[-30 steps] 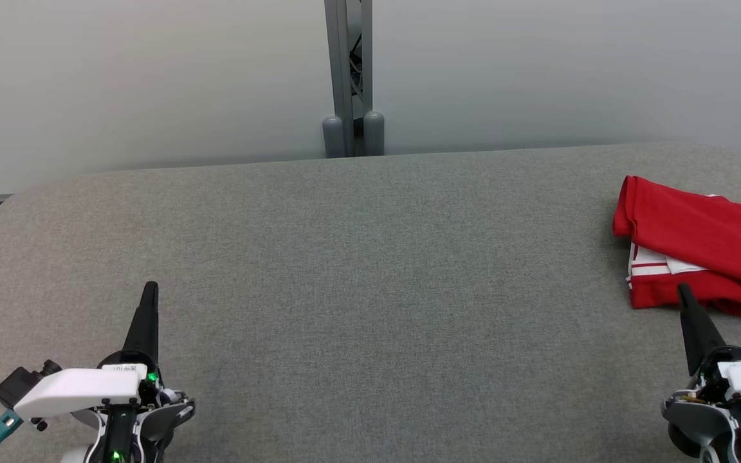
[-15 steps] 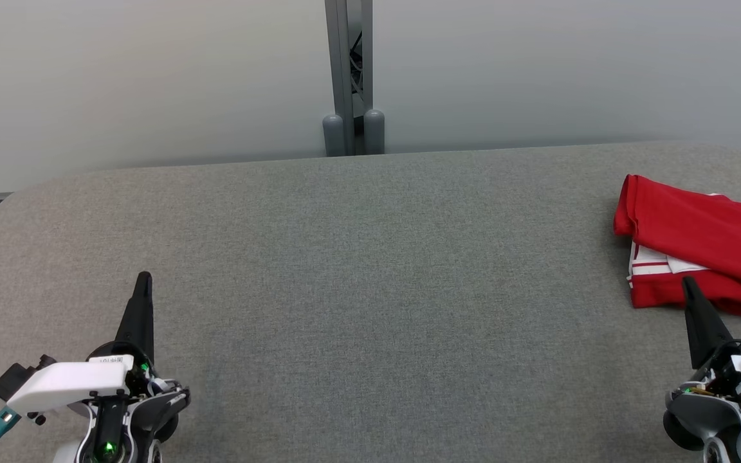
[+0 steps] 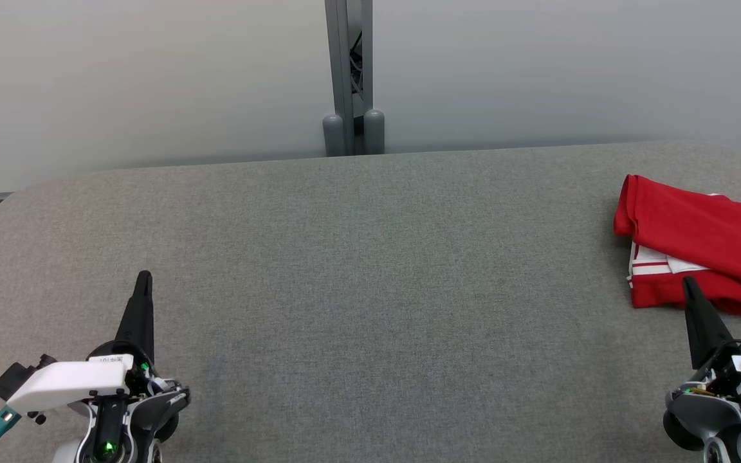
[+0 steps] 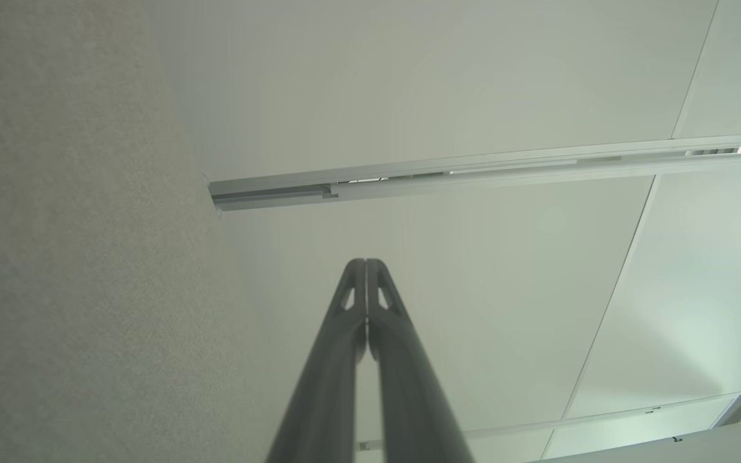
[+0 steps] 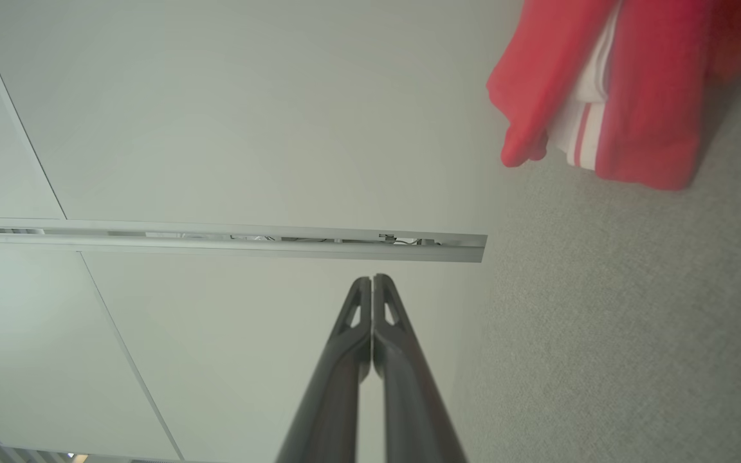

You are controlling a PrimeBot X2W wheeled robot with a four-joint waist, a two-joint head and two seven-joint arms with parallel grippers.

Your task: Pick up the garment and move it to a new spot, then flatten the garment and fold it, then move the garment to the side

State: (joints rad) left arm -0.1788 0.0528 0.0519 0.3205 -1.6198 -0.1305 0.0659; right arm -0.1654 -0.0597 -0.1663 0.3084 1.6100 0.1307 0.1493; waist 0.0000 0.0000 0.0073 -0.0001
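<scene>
There is one garment (image 3: 698, 244), a red piece with a white, red-striped trim, lying folded at the right edge of the head view, partly cut off by the frame. There are two grippers. The left gripper (image 3: 144, 278) stands at the lower left of the head view, its two dark fingers pressed together to a single point, holding nothing and pointing up the frame over bare cloth, well apart from the garment. The right gripper (image 3: 687, 281) stands at the lower right, likewise closed tight and empty. Its tip reaches the garment's lower hem in the head view (though its own wrist view puts the red cloth off in the upper right corner, clear of the fingers). The table (image 3: 370, 289) is covered in grey woven fabric with rounded far corners, and nothing but the garment lies on it. Behind it run pale, plain wall panels (image 3: 152, 77), split at the top centre by one grey metal post (image 3: 348, 64) with two rounded grey caps (image 3: 334, 135) at its foot.
</scene>
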